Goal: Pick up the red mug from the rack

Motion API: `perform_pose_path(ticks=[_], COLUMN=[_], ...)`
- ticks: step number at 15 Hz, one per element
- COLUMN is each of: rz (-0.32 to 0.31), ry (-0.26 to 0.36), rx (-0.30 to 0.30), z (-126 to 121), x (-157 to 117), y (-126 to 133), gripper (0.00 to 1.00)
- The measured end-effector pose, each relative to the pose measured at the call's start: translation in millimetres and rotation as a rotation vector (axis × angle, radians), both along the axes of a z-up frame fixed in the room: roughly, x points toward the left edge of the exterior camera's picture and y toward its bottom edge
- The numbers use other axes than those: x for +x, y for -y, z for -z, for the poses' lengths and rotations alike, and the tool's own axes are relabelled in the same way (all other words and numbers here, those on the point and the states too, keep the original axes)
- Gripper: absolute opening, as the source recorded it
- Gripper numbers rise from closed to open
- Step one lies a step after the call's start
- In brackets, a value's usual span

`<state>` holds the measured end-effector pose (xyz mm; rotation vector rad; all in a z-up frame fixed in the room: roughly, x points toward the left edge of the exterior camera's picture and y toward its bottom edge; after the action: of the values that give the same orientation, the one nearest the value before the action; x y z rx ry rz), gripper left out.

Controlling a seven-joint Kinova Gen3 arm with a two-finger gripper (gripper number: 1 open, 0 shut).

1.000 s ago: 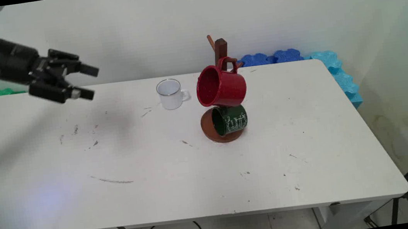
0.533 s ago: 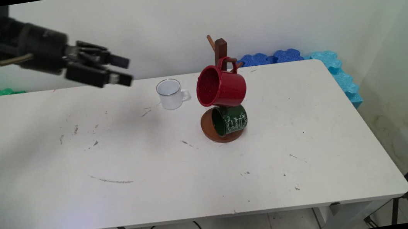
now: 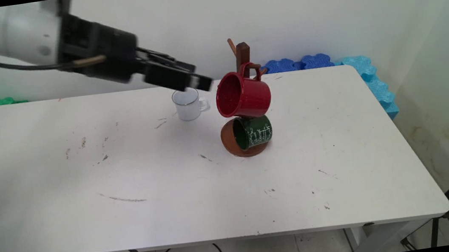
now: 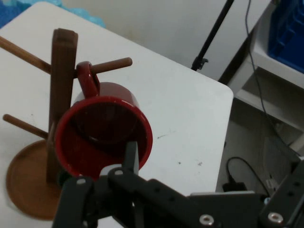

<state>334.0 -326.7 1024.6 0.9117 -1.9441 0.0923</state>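
Gripper (image 3: 202,81) of yours hangs above the white cup (image 3: 187,105), just at nine o'clock of the red mug (image 3: 243,94) hung on the wooden rack (image 3: 243,55); its jaws stand wide open. Green mug (image 3: 253,131) hangs below.

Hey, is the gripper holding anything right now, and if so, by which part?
Nothing is held. The gripper is in the air just left of the red mug that hangs on the wooden mug tree, close to its rim; a grip on it doesn't show.
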Motion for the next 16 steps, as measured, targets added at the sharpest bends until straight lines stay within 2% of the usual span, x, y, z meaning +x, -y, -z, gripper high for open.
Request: perform_pose_path(ticks=[3,8,16], rz=[-0.043,-0.092,-0.110], ry=[0.012,0.057,0.070], rx=[0.022,0.042,0.022], z=[12.3,39.9,75.8], x=[-27.3,-53.8,-80.9], y=[7.9,21.1,35.8], gripper=[1.00,1.00,1.00])
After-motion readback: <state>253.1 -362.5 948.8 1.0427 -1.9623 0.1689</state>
